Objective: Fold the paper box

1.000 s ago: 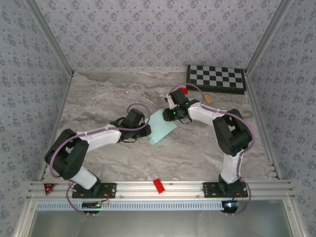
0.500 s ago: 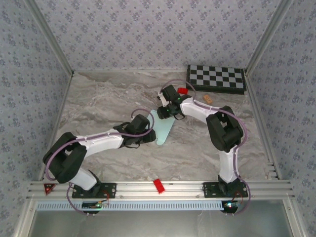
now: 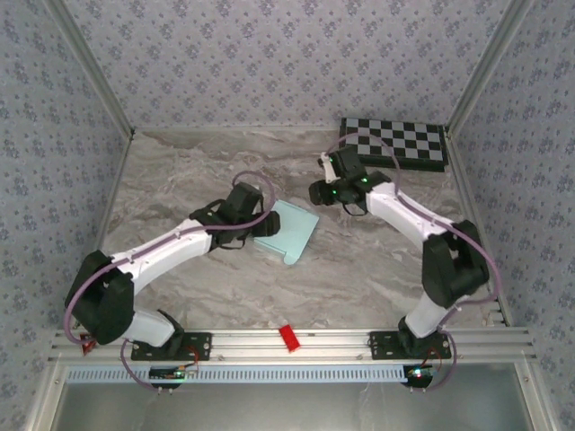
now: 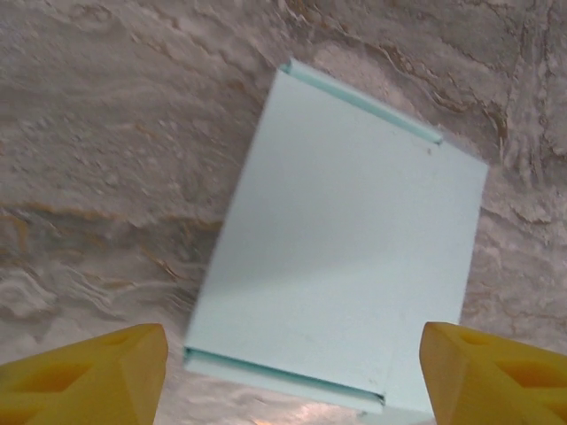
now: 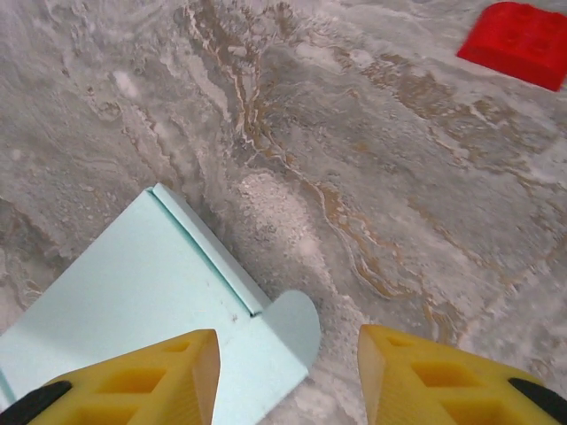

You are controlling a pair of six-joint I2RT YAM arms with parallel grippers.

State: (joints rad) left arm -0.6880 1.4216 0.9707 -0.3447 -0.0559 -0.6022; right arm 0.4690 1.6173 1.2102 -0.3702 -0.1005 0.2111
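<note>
The paper box (image 3: 286,232) lies flat on the marble table (image 3: 180,180) near its middle, between the two arms. It is a pale light-blue rectangle, and from the top camera its long axis runs on a diagonal, from far and slightly right to near and slightly left. Through the left wrist camera that axis runs almost straight away from the fingers, leaning a little to the right. A folded lip crosses the far short end and another crosses the near one. The left gripper (image 4: 292,341) has its yellow fingers spread wide with nothing between them, the box's near end lying on the table below the gap. The right gripper (image 5: 288,341) is spread too, with nothing in its grasp, over bare marble beside one corner of the box, where a rounded tab (image 5: 297,323) sticks out. A red block (image 5: 521,42) lies farther off, and a checkerboard (image 3: 393,144) sits at the far right corner.
</note>
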